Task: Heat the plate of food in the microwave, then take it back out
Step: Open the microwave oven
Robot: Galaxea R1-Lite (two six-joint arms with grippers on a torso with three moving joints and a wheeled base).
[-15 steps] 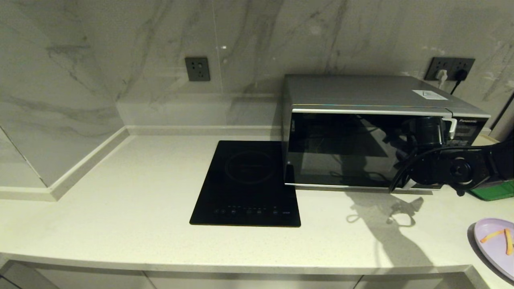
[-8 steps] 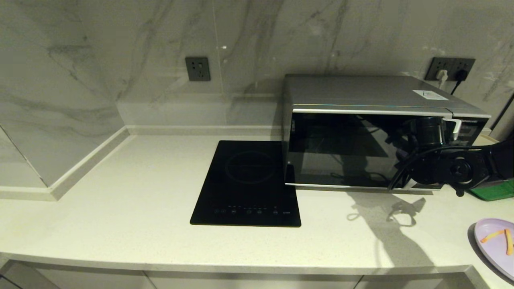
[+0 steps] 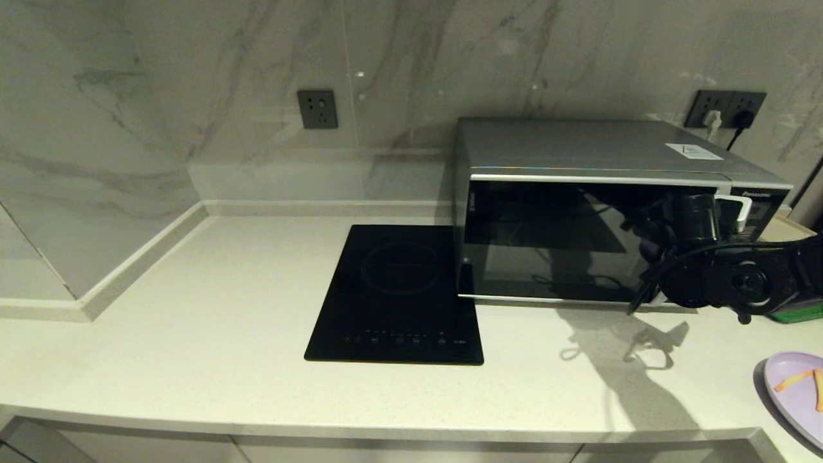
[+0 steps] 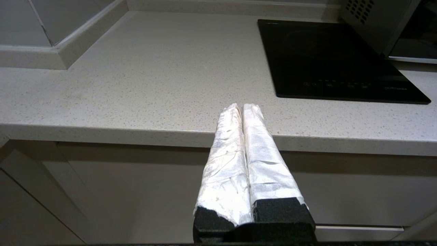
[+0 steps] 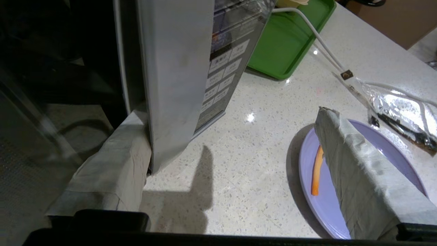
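Observation:
The silver microwave stands at the back right of the counter, and its dark glass door looks shut. My right gripper is open wide at the door's right edge. One padded finger is tucked behind the silver handle strip. The other finger hangs above the plate of food. That lilac plate lies on the counter at the near right with orange fries on it. My left gripper is shut and empty, below the counter's front edge.
A black induction cooktop lies left of the microwave. A green tray sits to the microwave's right, beyond its button panel. A foil-wrapped piece on a white cable lies beside the plate. Wall sockets are behind.
Hardly anything. The right arm, the microwave front and the plate sit slightly further right in the head view. The door has not swung out.

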